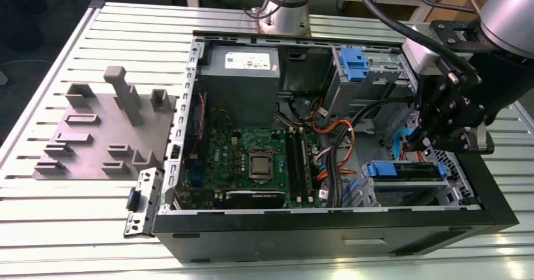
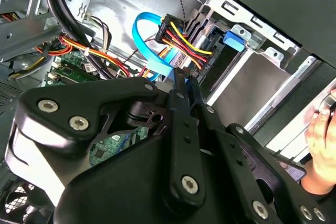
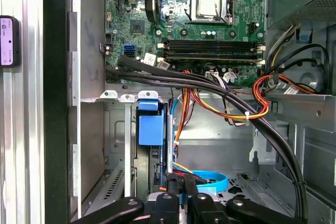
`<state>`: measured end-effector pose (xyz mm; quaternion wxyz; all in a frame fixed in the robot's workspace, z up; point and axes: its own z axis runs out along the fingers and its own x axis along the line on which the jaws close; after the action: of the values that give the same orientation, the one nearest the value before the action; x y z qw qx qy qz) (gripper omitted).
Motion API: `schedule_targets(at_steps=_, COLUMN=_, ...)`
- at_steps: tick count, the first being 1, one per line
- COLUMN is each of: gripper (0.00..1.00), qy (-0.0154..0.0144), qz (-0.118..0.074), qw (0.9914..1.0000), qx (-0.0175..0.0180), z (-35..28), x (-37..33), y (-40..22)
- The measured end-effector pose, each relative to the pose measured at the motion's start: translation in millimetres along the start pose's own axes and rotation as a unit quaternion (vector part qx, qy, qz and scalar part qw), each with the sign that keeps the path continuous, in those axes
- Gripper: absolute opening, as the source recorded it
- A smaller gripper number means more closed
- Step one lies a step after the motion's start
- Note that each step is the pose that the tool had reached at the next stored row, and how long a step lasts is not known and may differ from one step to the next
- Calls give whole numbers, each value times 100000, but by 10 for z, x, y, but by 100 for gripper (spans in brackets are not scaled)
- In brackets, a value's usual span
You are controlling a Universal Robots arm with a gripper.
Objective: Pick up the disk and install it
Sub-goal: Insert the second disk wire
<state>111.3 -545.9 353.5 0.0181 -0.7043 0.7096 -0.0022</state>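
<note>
Disk (image 1: 406, 171) (seemingly seated in bay) near tool (image 1: 417, 144).

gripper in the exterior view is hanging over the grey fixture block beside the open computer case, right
Not quite. In the exterior view the gripper hangs over the open computer case itself, at the exterior view's right, close to a blue-fronted drive bay. The grey fixture block does lie beside the case, at the exterior view's left, with nothing over it.
</note>
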Motion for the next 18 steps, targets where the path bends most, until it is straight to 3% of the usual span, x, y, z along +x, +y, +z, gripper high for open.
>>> schedule_targets(at_steps=3, gripper=16, qy=-9, qz=-91, qw=100000, qx=76, z=1, x=15, y=16)
schedule_targets(at_steps=8, gripper=16, qy=-27, qz=-339, qw=99989, qx=1472, z=22, x=26, y=55)
schedule_targets(at_steps=13, gripper=16, qy=-36, qz=-640, qw=99979, qx=1927, z=48, x=80, y=96)
schedule_targets(at_steps=18, gripper=16, qy=-61, qz=-943, qw=99960, qx=2670, z=71, x=122, y=130)
